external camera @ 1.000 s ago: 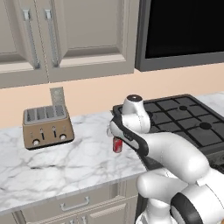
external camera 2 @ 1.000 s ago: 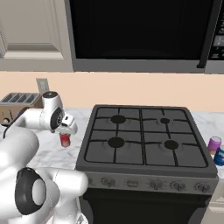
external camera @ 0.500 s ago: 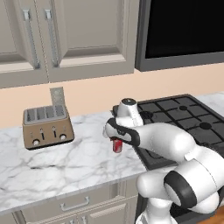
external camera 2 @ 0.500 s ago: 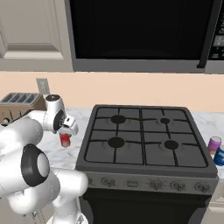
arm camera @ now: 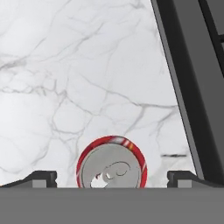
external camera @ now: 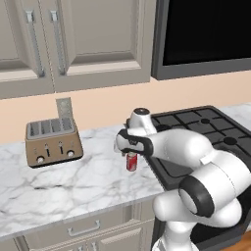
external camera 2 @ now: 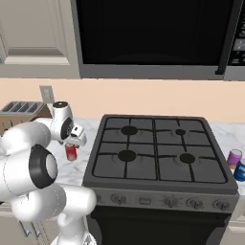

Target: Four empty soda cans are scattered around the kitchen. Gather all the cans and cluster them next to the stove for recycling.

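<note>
step: we reach for red can (external camera: 131, 161) beside stove (external camera 2: 158, 153) | fingers (arm camera: 43, 177) spread, holding nothing | next: we grasp the can, lift it

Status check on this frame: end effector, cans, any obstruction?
End effector open, above the upright red can. Can on counter beside stove. Purple can, blue can on stove's far side. Nothing in the way.

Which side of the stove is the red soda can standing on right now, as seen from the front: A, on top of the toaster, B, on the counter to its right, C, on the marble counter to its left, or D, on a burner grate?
C: the red soda can stands upright on the marble counter, just left of the stove, under the open gripper.
</note>
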### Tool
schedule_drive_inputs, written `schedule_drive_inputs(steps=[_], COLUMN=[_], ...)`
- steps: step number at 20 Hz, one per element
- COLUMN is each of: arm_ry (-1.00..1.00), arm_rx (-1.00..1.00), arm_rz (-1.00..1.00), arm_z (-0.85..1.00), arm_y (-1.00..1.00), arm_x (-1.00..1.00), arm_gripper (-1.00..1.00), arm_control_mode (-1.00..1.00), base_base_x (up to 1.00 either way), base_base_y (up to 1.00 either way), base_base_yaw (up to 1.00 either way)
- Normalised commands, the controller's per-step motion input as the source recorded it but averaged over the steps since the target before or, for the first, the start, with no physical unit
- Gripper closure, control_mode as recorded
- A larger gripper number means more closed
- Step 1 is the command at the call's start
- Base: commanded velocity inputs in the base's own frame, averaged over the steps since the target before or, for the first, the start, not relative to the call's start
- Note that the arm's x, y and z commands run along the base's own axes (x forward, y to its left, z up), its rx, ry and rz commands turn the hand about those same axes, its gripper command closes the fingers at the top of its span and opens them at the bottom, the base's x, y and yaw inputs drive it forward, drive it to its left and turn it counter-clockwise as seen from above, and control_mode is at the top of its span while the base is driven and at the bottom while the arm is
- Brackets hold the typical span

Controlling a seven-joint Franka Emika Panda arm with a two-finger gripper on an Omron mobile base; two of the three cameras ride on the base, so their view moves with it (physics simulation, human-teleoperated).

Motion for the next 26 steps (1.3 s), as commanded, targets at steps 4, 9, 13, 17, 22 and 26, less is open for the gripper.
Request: schedule_drive_inputs(steps=[4,9,13,17,22,26], arm_ry=[0.00,0.00,0.00,0.00,0.00,0.00], arm_rx=[0.00,0.00,0.00,0.00,0.00,0.00], arm_rz=[0.00,0.00,0.00,0.00,0.00,0.00], arm_z=[-0.38,-0.34,0.00,0.00,0.00,0.00], arm_y=[0.01,0.00,0.00,0.00,0.00,0.00], arm_x=[0.00,0.00,0.00,0.00,0.00,0.00], arm_gripper=[-1.00,-1.00,-1.00,-1.00,-1.00,-1.00], arm_control_mode=[-1.00,-1.00,-1.00,-1.00,-1.00,-1.00], base_base_x=[0.00,0.00,0.00,0.00,0.00,0.00], base_base_y=[0.00,0.00,0.00,0.00,0.00,0.00], base_base_yaw=[0.00,0.00,0.00,0.00,0.00,0.00])
